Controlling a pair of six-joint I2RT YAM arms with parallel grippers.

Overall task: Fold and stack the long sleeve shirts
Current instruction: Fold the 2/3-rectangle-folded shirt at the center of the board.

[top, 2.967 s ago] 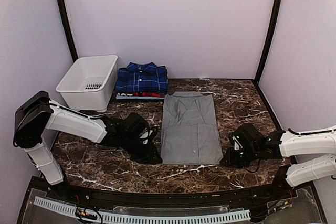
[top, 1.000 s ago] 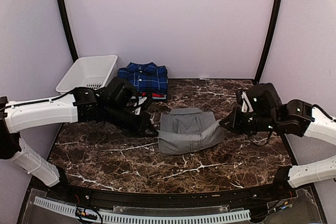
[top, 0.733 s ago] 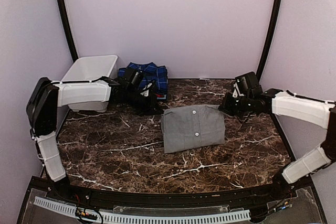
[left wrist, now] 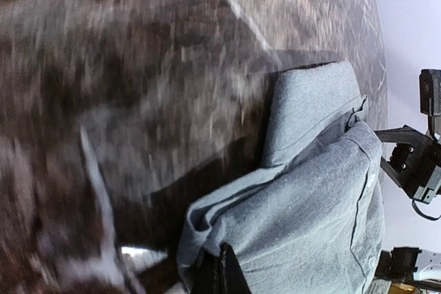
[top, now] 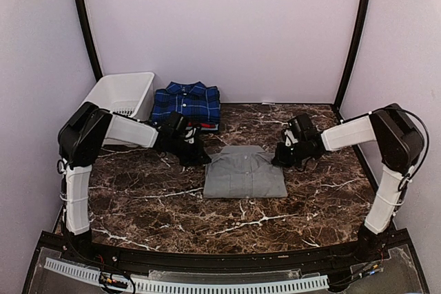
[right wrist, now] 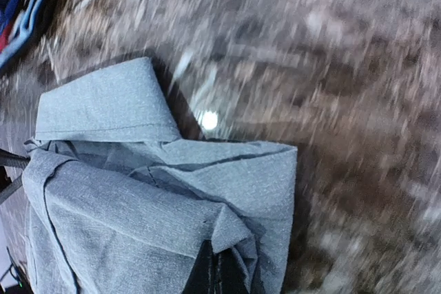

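Note:
The light grey shirt (top: 244,173) lies folded into a rectangle, collar up, at the middle of the marble table. My left gripper (top: 202,159) is shut on the grey shirt's left upper corner (left wrist: 207,239), where it pinches the cloth. My right gripper (top: 279,159) is shut on its right upper corner (right wrist: 238,232). The dark blue plaid shirt (top: 186,101) sits folded at the back, on top of a shirt with red and white edges (top: 204,126).
A white plastic basket (top: 117,98) stands at the back left beside the plaid stack. The enclosure's walls ring the marble table (top: 151,204) at the back and sides. My right gripper shows beyond the shirt in the left wrist view (left wrist: 417,163).
The grey shirt lay with its lower part already folded up; both grippers lifted its lower half, folded it back toward the collar, then turned it. It now lies as a compact rectangle, collar up.

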